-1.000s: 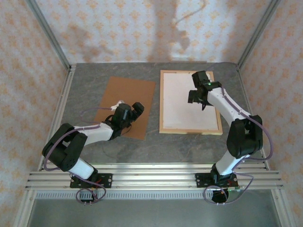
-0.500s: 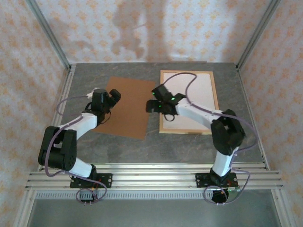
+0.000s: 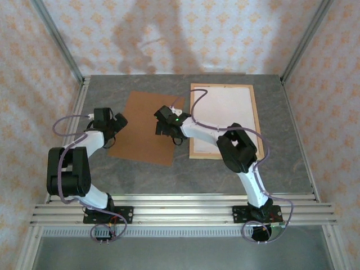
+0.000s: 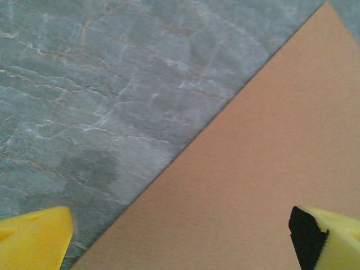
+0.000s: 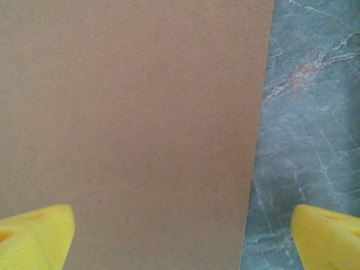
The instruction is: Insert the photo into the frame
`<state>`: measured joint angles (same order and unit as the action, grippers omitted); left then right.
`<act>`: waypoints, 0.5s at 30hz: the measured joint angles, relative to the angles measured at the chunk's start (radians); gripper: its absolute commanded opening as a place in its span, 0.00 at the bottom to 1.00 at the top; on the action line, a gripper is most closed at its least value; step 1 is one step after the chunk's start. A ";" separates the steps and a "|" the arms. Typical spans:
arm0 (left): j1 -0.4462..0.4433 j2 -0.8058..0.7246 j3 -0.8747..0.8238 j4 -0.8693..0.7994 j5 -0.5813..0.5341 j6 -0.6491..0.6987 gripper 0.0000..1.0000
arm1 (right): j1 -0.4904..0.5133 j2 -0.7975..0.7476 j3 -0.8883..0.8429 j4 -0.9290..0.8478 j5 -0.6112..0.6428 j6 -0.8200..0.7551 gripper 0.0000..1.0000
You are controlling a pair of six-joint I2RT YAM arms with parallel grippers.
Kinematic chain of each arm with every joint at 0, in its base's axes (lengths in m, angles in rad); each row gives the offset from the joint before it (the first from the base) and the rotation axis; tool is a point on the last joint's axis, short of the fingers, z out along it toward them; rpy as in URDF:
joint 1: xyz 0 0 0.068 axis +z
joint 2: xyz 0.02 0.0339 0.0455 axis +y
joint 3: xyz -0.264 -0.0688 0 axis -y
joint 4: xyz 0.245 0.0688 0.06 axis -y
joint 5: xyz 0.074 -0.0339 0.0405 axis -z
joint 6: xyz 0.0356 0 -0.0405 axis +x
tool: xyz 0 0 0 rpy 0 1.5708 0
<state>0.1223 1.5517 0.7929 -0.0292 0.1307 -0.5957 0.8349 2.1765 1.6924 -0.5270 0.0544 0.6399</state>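
The light wood frame [image 3: 256, 112] lies flat at the right of the table, and a plain white sheet [image 3: 225, 107] fills it. No printed side shows, so I cannot tell whether that sheet is the photo. My left gripper [image 3: 116, 122] hangs open over the left edge of the brown backing board [image 3: 143, 132]. In the left wrist view my left gripper [image 4: 180, 242] has both the board [image 4: 253, 169] and the bare table beneath it. My right gripper [image 3: 162, 122] stands open above the board's right part. In the right wrist view my right gripper [image 5: 183, 236] holds nothing above the board [image 5: 135, 112].
The grey marbled table [image 3: 169, 174] shows between the board and the frame and along the front. Aluminium posts [image 3: 59, 42] and patterned walls close in the sides and back. The right arm [image 3: 239, 149] reaches across the frame's lower left corner.
The right gripper has swung left, off the frame and over the board's right side. The left gripper has moved from the board's lower part out to its left edge. Both stay open.
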 measured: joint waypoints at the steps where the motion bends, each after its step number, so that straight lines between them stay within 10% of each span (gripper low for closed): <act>1: 0.003 0.013 0.002 -0.004 0.002 0.005 1.00 | 0.000 0.011 0.010 -0.005 0.007 0.003 0.98; 15: 0.033 0.130 0.063 -0.043 0.098 0.028 1.00 | 0.000 0.093 0.079 -0.019 -0.003 0.006 0.98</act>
<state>0.1555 1.6821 0.8555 -0.0723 0.2291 -0.5674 0.8349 2.2696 1.7710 -0.5457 0.0517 0.6460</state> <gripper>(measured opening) 0.998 0.987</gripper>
